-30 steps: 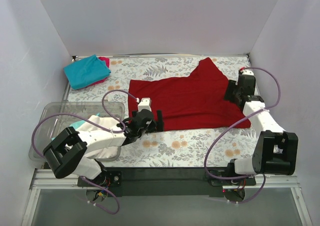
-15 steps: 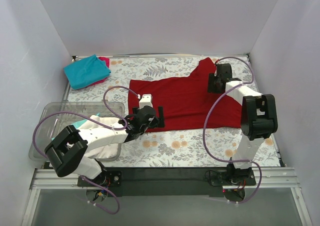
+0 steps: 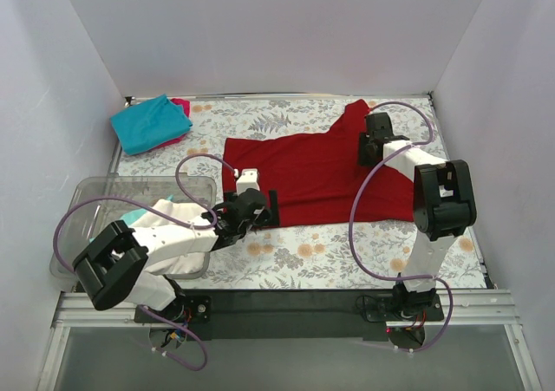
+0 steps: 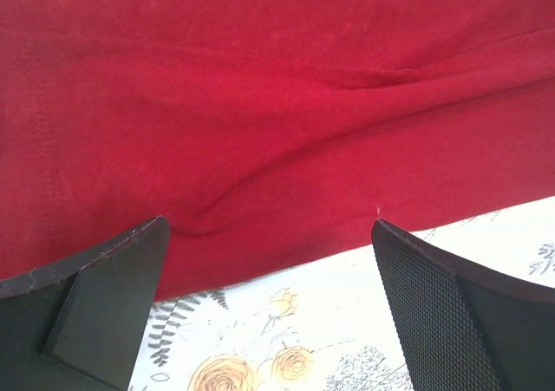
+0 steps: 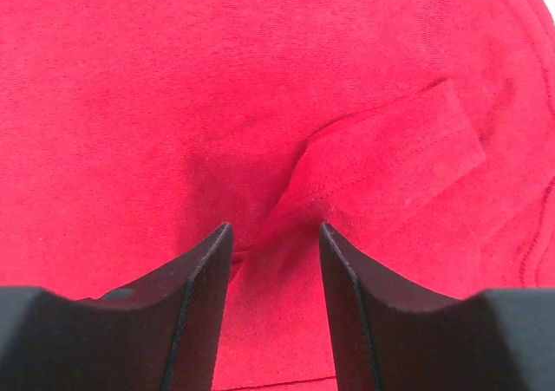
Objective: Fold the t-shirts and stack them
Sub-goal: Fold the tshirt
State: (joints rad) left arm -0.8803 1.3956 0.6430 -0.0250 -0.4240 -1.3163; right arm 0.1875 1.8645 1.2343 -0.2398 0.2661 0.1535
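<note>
**Top external view.** The clear plastic bin stands at the near left of the table. The left arm lies across it and hides most of its contents. A scrap of teal cloth shows inside. The floral table cover carries the dark red t-shirt, spread flat at the centre. In the far left corner a folded teal t-shirt lies on top of a magenta t-shirt. Plain white walls enclose three sides. The left gripper sits at the red shirt's near left edge. The right gripper rests on the shirt by its far right sleeve.

**Left wrist view.** The left gripper has its jaws spread wide and holds nothing. The red hem and the floral cover lie between them.

**Right wrist view.** The right gripper has its jaws narrowly apart astride a raised fold of red cloth. Whether they pinch it cannot be told.
</note>
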